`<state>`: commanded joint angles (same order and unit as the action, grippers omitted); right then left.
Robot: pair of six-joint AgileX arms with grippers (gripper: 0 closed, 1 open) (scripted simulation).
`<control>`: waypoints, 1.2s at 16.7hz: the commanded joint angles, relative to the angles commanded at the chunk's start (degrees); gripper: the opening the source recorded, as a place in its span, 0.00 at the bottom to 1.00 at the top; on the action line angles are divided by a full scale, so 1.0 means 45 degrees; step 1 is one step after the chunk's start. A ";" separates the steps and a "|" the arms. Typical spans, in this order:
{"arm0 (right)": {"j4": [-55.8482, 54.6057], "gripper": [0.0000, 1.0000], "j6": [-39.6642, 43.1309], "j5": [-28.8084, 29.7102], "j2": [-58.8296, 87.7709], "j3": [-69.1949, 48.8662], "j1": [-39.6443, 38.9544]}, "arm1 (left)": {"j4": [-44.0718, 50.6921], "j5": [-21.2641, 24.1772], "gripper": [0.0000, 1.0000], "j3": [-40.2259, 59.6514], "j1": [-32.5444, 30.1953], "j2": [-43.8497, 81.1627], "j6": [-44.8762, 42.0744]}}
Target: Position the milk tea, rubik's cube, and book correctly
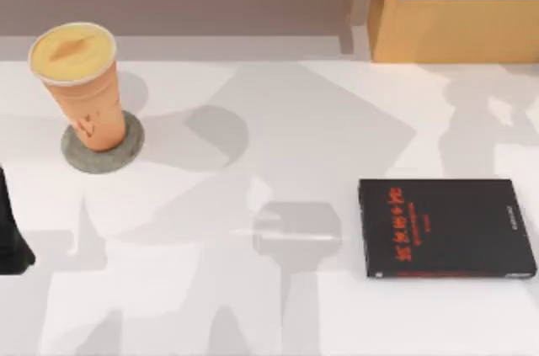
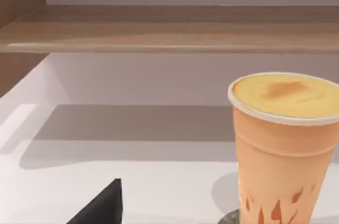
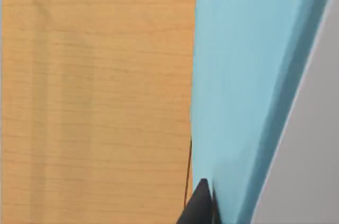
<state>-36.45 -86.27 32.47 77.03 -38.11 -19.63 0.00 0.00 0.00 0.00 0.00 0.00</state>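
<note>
Orange-tan milk tea stands upright on a grey round coaster at the table's far left, just ahead of the left gripper, whose jaw state I cannot tell. Light-blue book lies right against the right gripper's dark fingertip, beside an orange wooden panel; whether those jaws clamp it I cannot tell. Well right of the left jaws, a black book with red characters lies flat.

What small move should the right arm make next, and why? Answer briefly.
Probably ease the thick light-blue book in against the orange wooden cabinet: its cover lies close beside that panel, and the tall orange-tan milk tea cup already stands on its grey disc.
</note>
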 joint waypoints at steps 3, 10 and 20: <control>0.0542 0.00 -0.3004 0.0959 0.0244 0.2020 -0.2437 | 0.0000 0.0000 1.00 0.0000 0.0000 0.0000 0.0000; 0.1709 0.00 -0.7625 0.2148 0.1600 0.5207 -0.6295 | 0.0000 0.0000 1.00 0.0000 0.0000 0.0000 0.0000; 0.1548 0.00 -0.7865 0.2123 0.1870 0.5325 -0.6424 | 0.0000 0.0000 1.00 0.0000 0.0000 0.0000 0.0000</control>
<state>-29.48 -121.67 42.03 85.44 -14.14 -48.53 0.00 0.00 0.00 0.00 0.00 0.00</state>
